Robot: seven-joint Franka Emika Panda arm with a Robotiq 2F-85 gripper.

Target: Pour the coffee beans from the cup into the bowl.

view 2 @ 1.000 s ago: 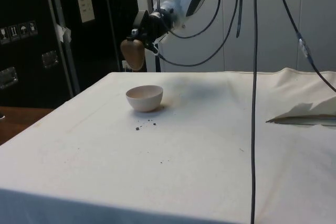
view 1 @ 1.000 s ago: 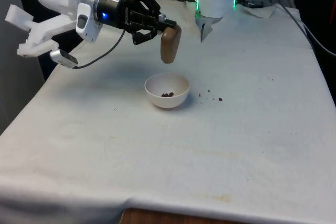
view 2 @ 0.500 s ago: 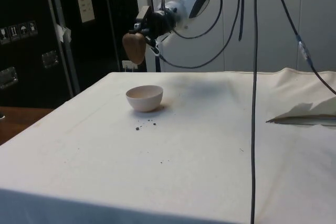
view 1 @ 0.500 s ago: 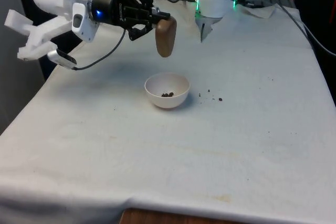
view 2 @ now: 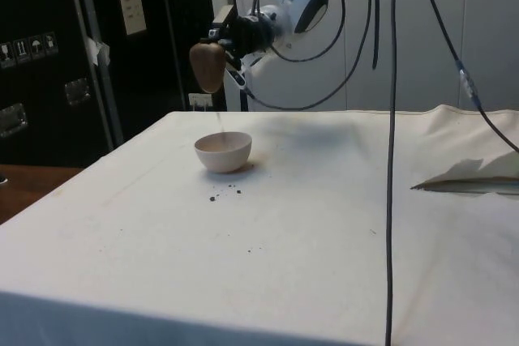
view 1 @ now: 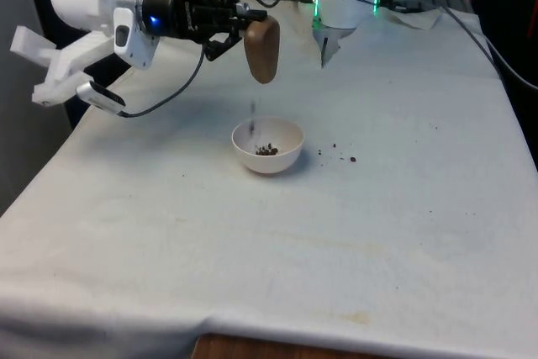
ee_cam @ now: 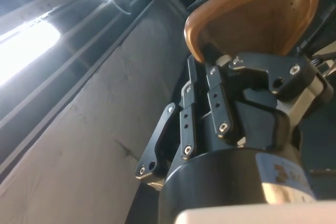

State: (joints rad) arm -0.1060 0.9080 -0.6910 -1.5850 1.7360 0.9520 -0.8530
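White cloth covers the tabletop [view 1: 403, 208], with dark cabinets behind it in the side view.

Above that cloth, the claw [view 1: 239, 27] is clamped on a brown cup [view 1: 262, 48], held out sideways from the arm. In the wrist view the cup [ee_cam: 257, 14] sits pinched at the finger ends, its rim against one finger [ee_cam: 218, 95]. In the front view the cup hangs tipped over with its mouth facing down, well above the cloth. The side view shows the cup [view 2: 206, 66] likewise in the air, up and a little to the side of the bowl's near rim.

A thin streak of beans [view 1: 253, 111] falls from the cup towards the bowl [view 1: 267, 145]; the side view shows the same faint line [view 2: 220, 123] between cup and bowl [view 2: 223, 151].

That bowl is white and stands upright on the cloth, below the cup and slightly to the front view's right of it. A small dark heap of beans [view 1: 267, 150] lies in its bottom.

A few spilled beans [view 1: 340, 154] lie on the cloth just beside the bowl, on the front view's right. In the side view they [view 2: 223, 194] are scattered in front of the bowl.
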